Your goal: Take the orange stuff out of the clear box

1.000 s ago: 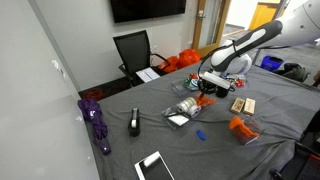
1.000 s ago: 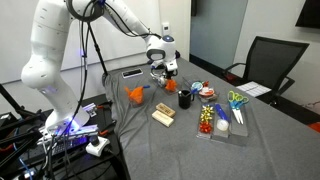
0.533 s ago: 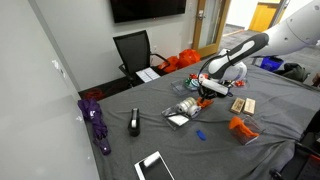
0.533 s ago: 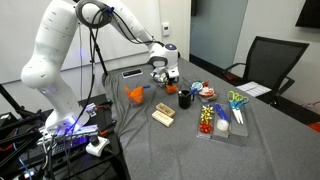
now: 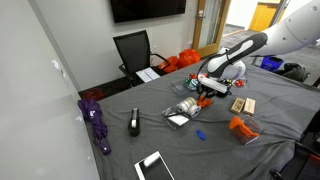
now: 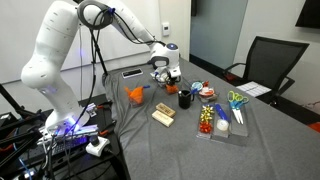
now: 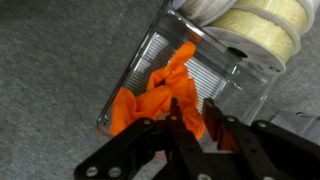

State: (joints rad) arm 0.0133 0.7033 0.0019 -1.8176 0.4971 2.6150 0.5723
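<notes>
Crumpled orange stuff (image 7: 165,95) fills the clear box (image 7: 150,62), spilling toward its 7 o'clock rim; fingers (image 7: 190,128) open just over it, open grey desk (image 7: 50,70) at 9 o'clock.

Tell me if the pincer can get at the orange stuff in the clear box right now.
Probably yes: the pincer hangs just over the orange stuff, and the clear box looks open, with nothing between.
</notes>
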